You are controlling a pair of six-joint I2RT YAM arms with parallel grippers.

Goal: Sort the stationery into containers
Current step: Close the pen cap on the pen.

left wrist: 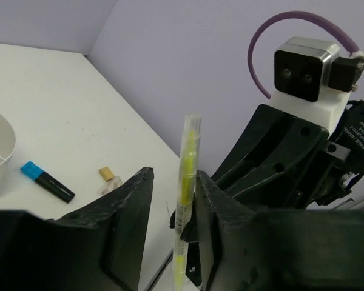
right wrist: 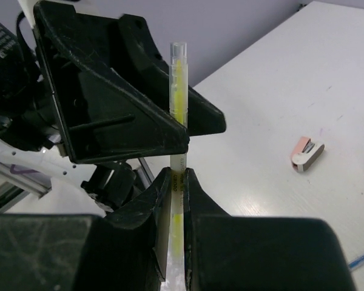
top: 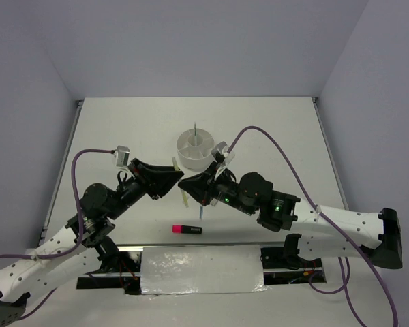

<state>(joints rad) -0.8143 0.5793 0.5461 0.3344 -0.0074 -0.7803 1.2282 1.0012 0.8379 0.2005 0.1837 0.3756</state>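
Right wrist cam: right gripper [right wrist: 177,177] is clamped hard on the yellow stick [right wrist: 179,85], pinching it low on the shaft. The stick stands upright with its clear capped end up. Left wrist cam: left gripper [left wrist: 173,182] has its jaws parted. I see the stick standing between them, close against one finger [left wrist: 213,212], with a clear gap to the other, so nothing is squeezing from that side. Top cam: both grippers meet nose to nose above the table [top: 286,136], and the stick hangs between them off the surface, just on the near side of the white cup [top: 196,148], not in any compartment. Loose items I can see: the pink highlighter [top: 186,229] lies flat near the table's front edge, well apart from the cup. The blue highlighter [left wrist: 47,182] lies on the table beside the cup rim, with a small tan piece [left wrist: 108,176] near it. A small pink-and-white piece [right wrist: 306,153] sits alone on the tabletop; I can't tell whether it's an eraser or a sharpener.
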